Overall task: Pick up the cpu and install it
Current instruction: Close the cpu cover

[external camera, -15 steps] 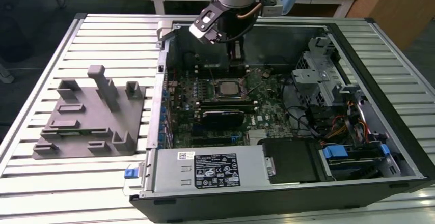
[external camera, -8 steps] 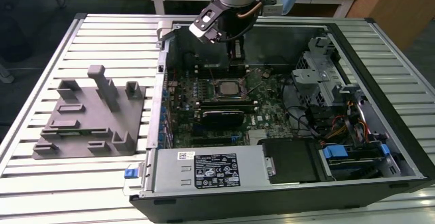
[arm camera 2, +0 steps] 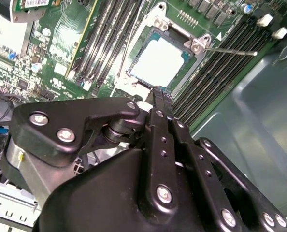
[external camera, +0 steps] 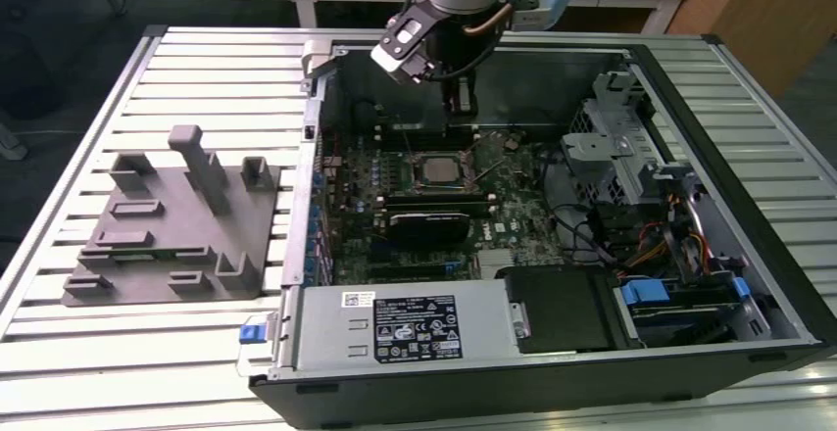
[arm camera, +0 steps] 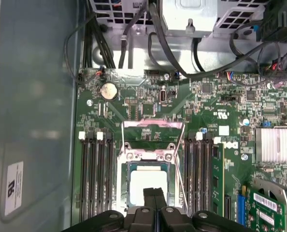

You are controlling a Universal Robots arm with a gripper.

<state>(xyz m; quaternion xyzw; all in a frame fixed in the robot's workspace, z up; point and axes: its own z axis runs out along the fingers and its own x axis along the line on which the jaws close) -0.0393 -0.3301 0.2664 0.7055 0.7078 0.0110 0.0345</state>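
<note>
Near the middle of the exterior view, cpu [external camera: 437,169] already lying flat in the socket [arm camera: 168,155]. Just above it, gripper [arm camera: 154,192] empty, fingers pressed together. Clamp plate [arm camera: 153,129] apparently not yet closed over the chip.

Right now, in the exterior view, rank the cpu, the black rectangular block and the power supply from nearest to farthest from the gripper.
1. cpu: seated directly beneath the gripper.
2. black rectangular block: just past the cpu, toward the camera.
3. power supply: silver box along the edge of the computer case nearest the camera.
</note>
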